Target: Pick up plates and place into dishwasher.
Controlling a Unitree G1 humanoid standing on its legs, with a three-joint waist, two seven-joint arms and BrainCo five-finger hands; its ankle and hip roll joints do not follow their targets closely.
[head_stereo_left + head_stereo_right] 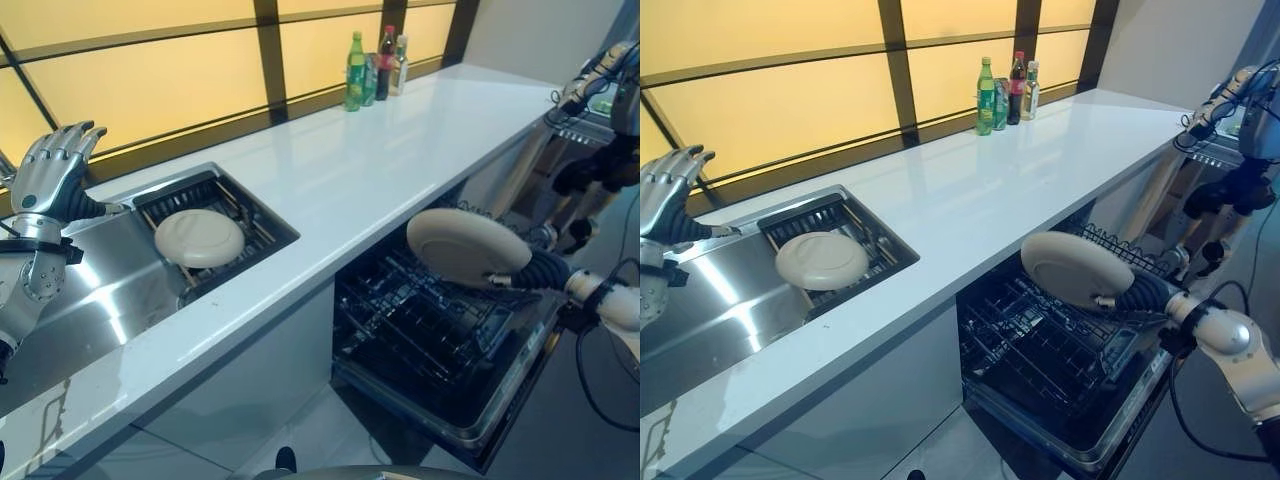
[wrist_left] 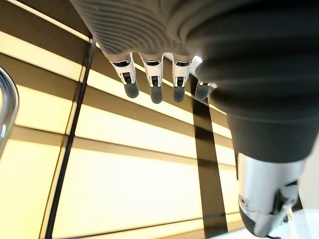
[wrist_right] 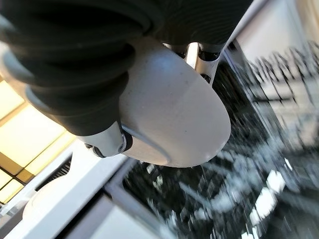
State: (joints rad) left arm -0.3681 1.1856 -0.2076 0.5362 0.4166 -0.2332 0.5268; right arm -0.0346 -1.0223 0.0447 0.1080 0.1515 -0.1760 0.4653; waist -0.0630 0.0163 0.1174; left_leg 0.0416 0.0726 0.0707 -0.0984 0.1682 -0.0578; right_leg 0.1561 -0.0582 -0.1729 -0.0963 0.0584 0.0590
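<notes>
In the left eye view, the right hand (image 1: 510,277) comes in from the right and pinches the edge of a cream plate (image 1: 465,246), held tilted above the dark rack (image 1: 430,335) of the open dishwasher (image 1: 500,425). A second plate (image 1: 199,238) lies upside down on the wire rack in the sink (image 1: 110,290). The left hand (image 1: 55,165) is raised above the sink's far left edge, fingers straight and spread, holding nothing.

In the right eye view, the white counter (image 1: 980,190) runs between sink and dishwasher, and three bottles (image 1: 1006,92) stand together at its back by the window.

In the left wrist view, the left hand's fingers (image 2: 152,84) hang straight and apart against the lit window panels (image 2: 124,189), touching nothing.

In the right wrist view, the thumb (image 3: 107,144) presses on the held plate's rim, fingers on its other side, with the dishwasher rack blurred beyond it.
</notes>
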